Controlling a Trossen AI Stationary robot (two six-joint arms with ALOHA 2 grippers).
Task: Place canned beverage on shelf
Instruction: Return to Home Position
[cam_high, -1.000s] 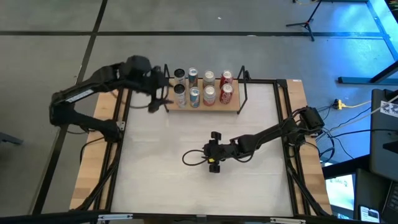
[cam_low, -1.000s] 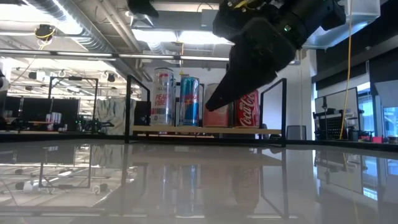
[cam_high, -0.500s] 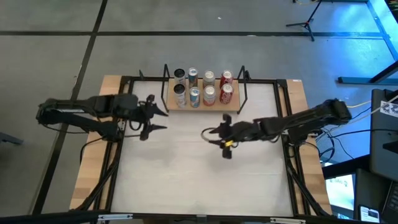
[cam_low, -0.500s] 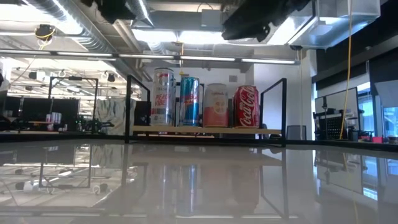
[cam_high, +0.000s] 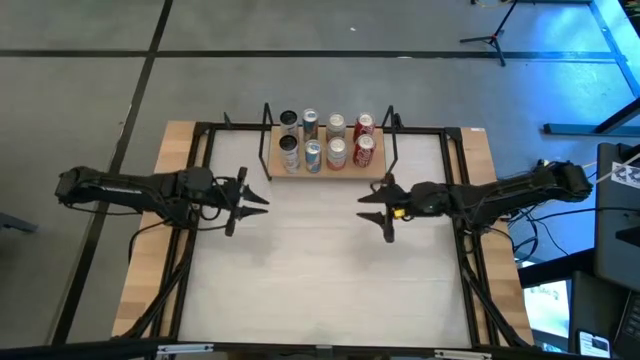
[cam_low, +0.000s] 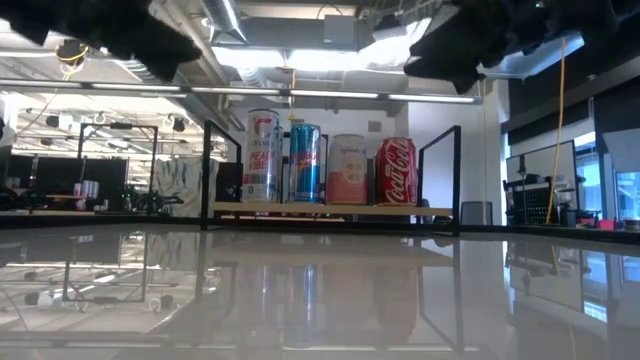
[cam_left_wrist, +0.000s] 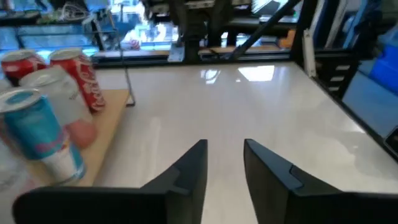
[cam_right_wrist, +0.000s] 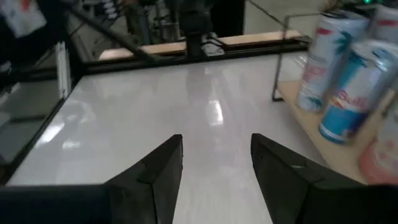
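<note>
Left hand (cam_left_wrist: 225, 144) and right hand (cam_right_wrist: 216, 140): both fingers spread, holding nothing, raised over the desk (cam_high: 320, 280). Shelf (cam_high: 328, 175) sits between the hands, slightly farther back, carrying eight cans (cam_high: 337, 152) in two rows.

I am counting eight cans (cam_high: 337, 152) on one shelf (cam_high: 325, 175): two silver cans (cam_low: 262, 155), two blue cans (cam_low: 305, 162), two white pink cans (cam_low: 347, 170) and two red cans (cam_low: 396, 172). I am also counting my two arms' ends, one left gripper (cam_left_wrist: 225, 146) and one right gripper (cam_right_wrist: 214, 146), over one tabletop (cam_high: 320, 270).
</note>
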